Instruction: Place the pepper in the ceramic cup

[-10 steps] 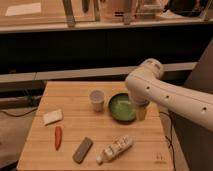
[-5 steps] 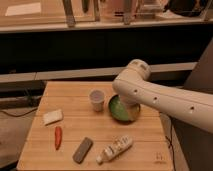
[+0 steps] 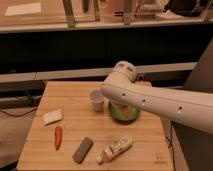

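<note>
The pepper (image 3: 58, 136), small and red-orange, lies on the wooden table (image 3: 70, 95) near its front left. The ceramic cup (image 3: 96, 100), whitish and handleless, stands upright at the table's middle, well apart from the pepper. My white arm (image 3: 150, 100) reaches in from the right, and its rounded joint (image 3: 121, 75) sits just right of and above the cup. The gripper is hidden behind the arm, somewhere over the bowl and cup area. It is open, and no object appears lifted off the table.
A green bowl (image 3: 124, 114) sits right of the cup, partly covered by the arm. A pale block (image 3: 52, 116) lies at the left, a grey block (image 3: 83, 149) and a white bottle (image 3: 114, 149) near the front edge. A dark shelf runs behind the table.
The arm has swung left across the green bowl, and its joint now stands close to the cup. The objects on the table have not moved.
</note>
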{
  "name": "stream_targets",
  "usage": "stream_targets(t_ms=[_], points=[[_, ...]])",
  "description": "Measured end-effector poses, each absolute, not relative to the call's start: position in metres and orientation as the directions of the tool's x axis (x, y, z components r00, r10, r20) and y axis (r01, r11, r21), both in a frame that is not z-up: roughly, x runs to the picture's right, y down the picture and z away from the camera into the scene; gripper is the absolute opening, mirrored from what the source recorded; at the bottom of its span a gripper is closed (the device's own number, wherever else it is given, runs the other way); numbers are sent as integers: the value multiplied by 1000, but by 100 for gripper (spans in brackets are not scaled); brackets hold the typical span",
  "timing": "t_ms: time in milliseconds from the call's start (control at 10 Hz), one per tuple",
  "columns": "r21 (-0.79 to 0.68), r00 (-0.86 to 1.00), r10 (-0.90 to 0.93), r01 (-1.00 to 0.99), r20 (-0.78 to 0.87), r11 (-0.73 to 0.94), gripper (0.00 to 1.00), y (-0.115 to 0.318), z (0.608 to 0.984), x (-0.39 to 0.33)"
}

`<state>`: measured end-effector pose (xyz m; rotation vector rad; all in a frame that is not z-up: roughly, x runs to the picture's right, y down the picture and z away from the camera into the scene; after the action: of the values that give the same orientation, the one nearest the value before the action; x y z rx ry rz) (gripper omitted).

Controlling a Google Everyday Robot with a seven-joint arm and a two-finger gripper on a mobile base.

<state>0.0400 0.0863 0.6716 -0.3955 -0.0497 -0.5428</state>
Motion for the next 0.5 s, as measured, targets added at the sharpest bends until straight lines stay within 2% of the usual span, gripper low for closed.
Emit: stream_targets(t_ms=[500], points=[[-300,788,-578,615,211,729,80,92,673,2]])
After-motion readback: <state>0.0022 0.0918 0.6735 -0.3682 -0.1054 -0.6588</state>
